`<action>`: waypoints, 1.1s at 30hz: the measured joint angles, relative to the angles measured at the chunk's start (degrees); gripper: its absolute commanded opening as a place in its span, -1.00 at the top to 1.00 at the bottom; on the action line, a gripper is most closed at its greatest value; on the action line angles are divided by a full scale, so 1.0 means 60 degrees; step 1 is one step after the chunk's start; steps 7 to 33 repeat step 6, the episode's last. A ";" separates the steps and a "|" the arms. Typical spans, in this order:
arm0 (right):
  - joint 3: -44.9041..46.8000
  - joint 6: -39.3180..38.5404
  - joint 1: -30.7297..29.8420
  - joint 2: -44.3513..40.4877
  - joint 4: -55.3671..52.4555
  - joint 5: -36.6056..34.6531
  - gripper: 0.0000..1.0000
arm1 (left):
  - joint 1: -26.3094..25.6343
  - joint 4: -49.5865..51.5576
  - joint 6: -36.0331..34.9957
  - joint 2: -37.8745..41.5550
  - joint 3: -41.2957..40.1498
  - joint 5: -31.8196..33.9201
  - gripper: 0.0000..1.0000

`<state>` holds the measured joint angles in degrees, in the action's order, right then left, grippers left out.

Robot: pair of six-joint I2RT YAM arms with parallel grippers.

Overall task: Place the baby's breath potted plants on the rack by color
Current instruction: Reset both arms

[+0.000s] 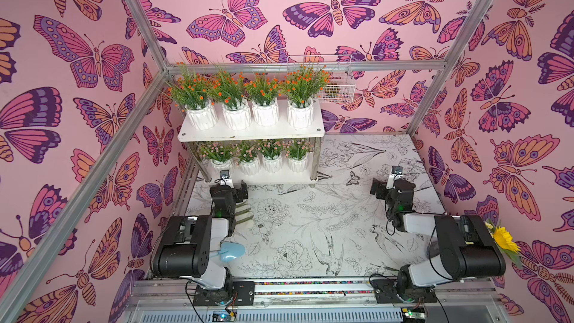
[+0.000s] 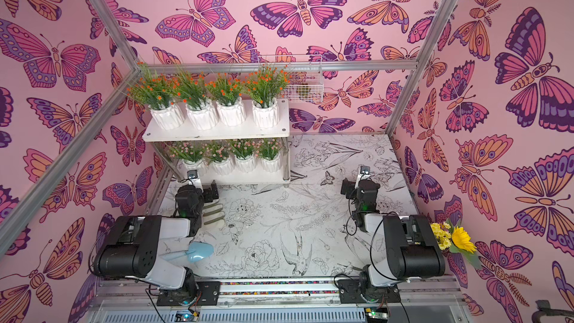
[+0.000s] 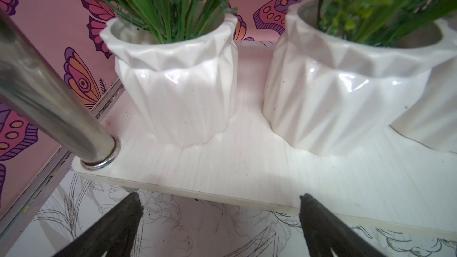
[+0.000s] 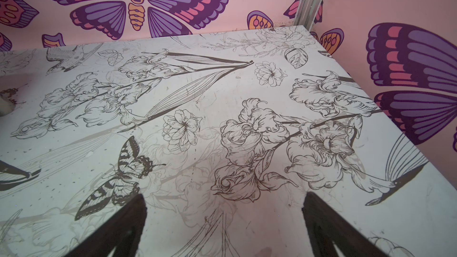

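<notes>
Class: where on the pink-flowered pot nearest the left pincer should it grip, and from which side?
Its ribbed white wall, below the rim, from the rack's open front: sprigs fill the top, and the metal leg and neighbouring pot flank it.

Both top views overhead, left wrist near rack (image 3: 247,169)

Glossy pots on a matt white shelf, chrome legs gleaming.
The white faceted ceramic-looking pots (image 3: 173,90) carry a smooth glaze with bright highlights; the white two-tier rack's board (image 3: 247,169) is matt, with a faint wood grain and fine scratches. Its round metal tube leg (image 3: 49,100) is mirror-polished. The green sprigs (image 3: 153,3) look plastic. The flower-printed tabletop (image 4: 188,90) is smooth, matt and scuffed.
</notes>
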<state>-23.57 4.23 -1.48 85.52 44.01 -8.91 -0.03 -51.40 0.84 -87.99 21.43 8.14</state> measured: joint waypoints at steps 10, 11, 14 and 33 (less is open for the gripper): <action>0.0000 0.0000 0.0004 0.0069 0.0062 0.0091 -0.98 | 0.0000 0.0000 0.0000 0.0000 0.0000 0.0000 -0.99; 0.0000 0.0000 0.0004 0.0069 0.0062 0.0091 -0.98 | 0.0000 0.0000 0.0000 0.0000 0.0000 0.0000 -0.99; 0.0000 0.0000 0.0004 0.0069 0.0062 0.0091 -0.98 | 0.0000 0.0000 0.0000 0.0000 0.0000 0.0000 -0.99; 0.0000 0.0000 0.0004 0.0069 0.0062 0.0091 -0.98 | 0.0000 0.0000 0.0000 0.0000 0.0000 0.0000 -0.99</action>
